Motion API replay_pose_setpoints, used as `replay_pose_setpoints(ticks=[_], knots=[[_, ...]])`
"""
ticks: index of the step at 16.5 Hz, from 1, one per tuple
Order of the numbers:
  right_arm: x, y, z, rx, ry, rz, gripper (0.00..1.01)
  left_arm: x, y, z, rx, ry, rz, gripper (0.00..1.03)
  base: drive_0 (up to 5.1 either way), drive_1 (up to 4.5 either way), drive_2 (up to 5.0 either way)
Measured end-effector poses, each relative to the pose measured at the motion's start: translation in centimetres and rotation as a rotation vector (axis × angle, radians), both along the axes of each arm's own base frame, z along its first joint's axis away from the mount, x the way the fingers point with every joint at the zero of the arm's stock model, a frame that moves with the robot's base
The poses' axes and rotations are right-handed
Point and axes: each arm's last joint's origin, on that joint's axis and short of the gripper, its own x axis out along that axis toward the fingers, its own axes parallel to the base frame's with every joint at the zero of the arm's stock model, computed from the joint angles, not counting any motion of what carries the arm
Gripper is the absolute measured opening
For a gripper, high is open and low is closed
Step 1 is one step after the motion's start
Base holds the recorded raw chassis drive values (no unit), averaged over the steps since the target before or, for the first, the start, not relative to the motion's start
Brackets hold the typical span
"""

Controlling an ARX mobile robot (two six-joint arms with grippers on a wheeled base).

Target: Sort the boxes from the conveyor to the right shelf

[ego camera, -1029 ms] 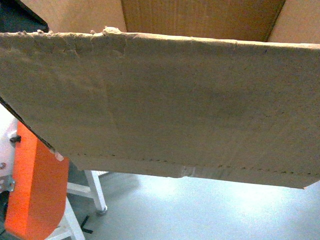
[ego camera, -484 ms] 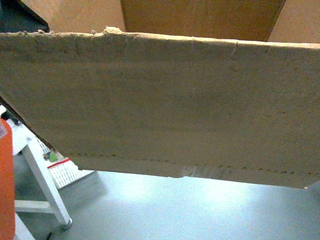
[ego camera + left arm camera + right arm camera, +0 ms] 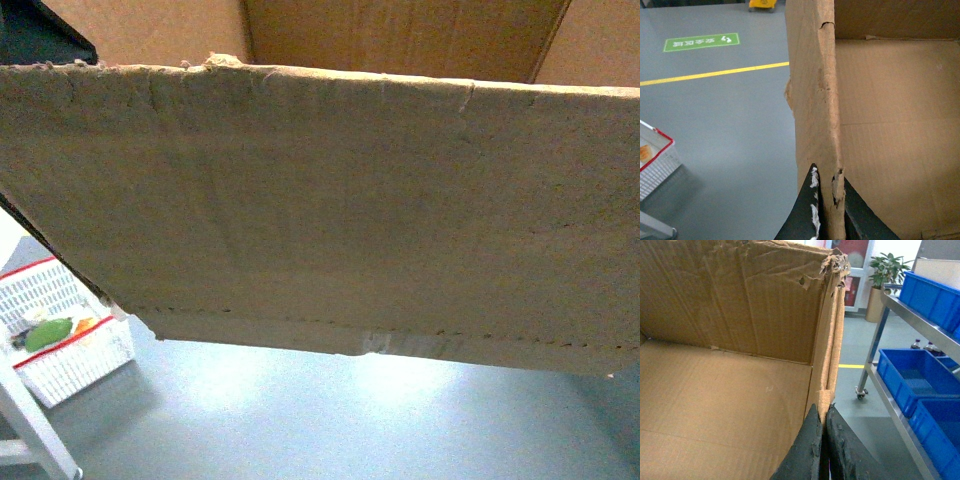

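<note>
Large brown corrugated cardboard box (image 3: pixel 330 200) with ragged torn top edges: hanging above the grey floor (image 3: pixel 330 420), filling the head view. Left end effector (image 3: pixel 826 210): pinching the box's left wall. Right end effector (image 3: pixel 821 450): clamping the right wall. White wire basket (image 3: pixel 60 340) sitting lower left; blue plastic bins (image 3: pixel 920 385) sitting on a steel rack (image 3: pixel 880 385) at right.

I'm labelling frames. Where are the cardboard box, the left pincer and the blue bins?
cardboard box (image 3: pixel 330 200), head view, near outer wall.
left pincer (image 3: pixel 829 205), left wrist view, between the fingertips clamping the box wall.
blue bins (image 3: pixel 912 382), right wrist view, bin's inside floor.
</note>
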Motion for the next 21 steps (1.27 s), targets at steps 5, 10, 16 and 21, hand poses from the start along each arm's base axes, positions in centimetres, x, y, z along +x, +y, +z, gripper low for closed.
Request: replay_pose_setpoints(ticks=[5, 10, 16, 21], knots=[[0.0, 0.0, 0.0, 0.0, 0.0, 0.0, 0.02, 0.0, 0.0, 0.01, 0.0, -0.001, 0.0, 0.02, -1.6, -1.58, -1.6], [0.0, 0.0, 0.0, 0.0, 0.0, 0.0, 0.02, 0.0, 0.0, 0.01, 0.0, -0.001, 0.0, 0.02, -1.6, -1.63, -1.6], [0.0, 0.0, 0.0, 0.0, 0.0, 0.0, 0.02, 0.0, 0.0, 0.0, 0.0, 0.0, 0.0, 0.02, -1.6, -1.6, -1.6], [0.0, -0.01, 0.0, 0.0, 0.0, 0.0, 0.02, 0.0, 0.0, 0.01, 0.0, -0.001, 0.0, 0.02, -1.5, -1.52, -1.5]])
